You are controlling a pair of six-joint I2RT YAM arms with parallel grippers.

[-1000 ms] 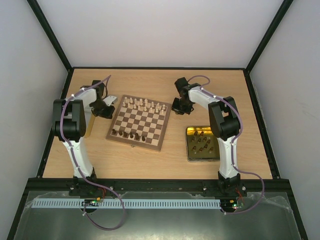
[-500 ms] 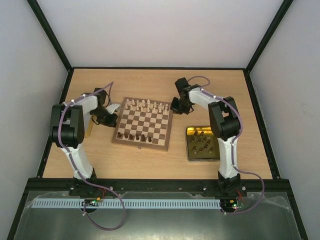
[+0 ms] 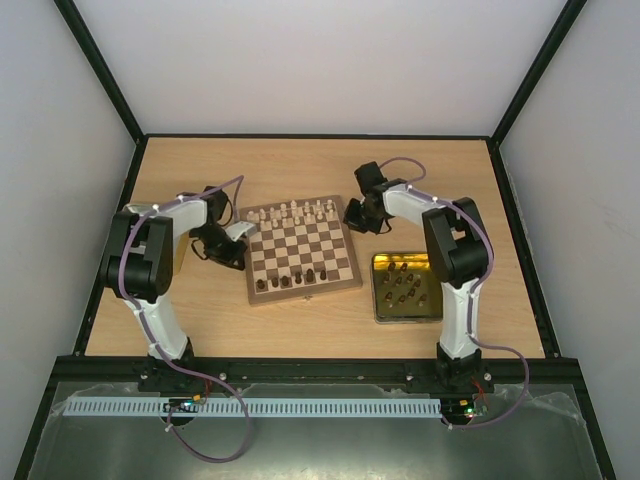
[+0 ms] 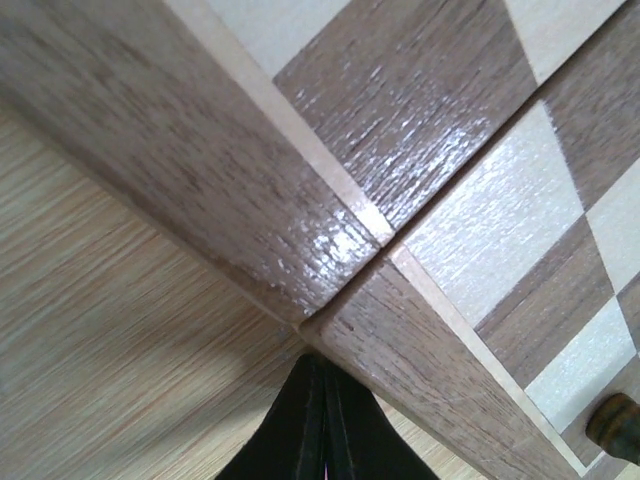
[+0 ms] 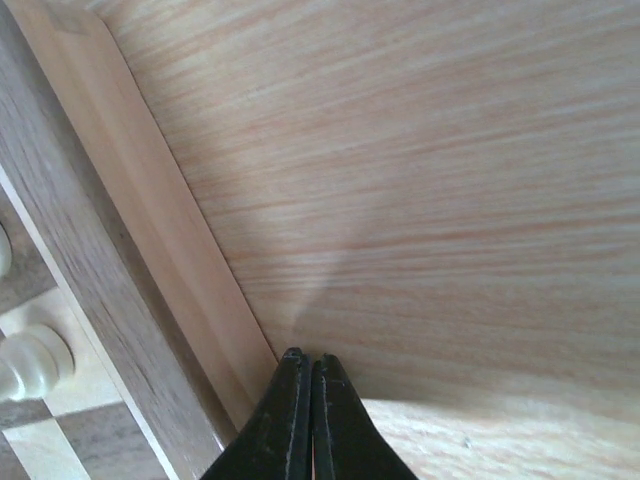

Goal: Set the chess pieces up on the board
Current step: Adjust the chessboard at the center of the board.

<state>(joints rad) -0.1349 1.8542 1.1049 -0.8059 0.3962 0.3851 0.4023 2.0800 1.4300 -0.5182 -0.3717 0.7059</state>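
Note:
The chequered board (image 3: 303,251) lies mid-table, turned slightly anticlockwise. Cream pieces (image 3: 297,212) stand along its far rows and several dark pieces (image 3: 290,281) along its near row. My left gripper (image 3: 240,232) is shut and empty, its tips pressed against the board's left edge; the left wrist view shows the shut tips (image 4: 322,372) at the border seam (image 4: 340,300). My right gripper (image 3: 353,214) is shut and empty at the board's far right corner; its tips (image 5: 309,362) touch the pale side (image 5: 170,250). A cream piece (image 5: 30,362) shows at the left.
A shiny gold tray (image 3: 380,312) holding several dark pieces (image 3: 405,285) sits right of the board, near the right arm. A thin yellowish strip (image 3: 182,252) lies on the table behind the left arm. Black frame rails bound the table.
The board has slid right and rotated anticlockwise, from tilted clockwise to tilted slightly the other way. My left gripper followed its left edge rightward and nearer. My right gripper barely moved.

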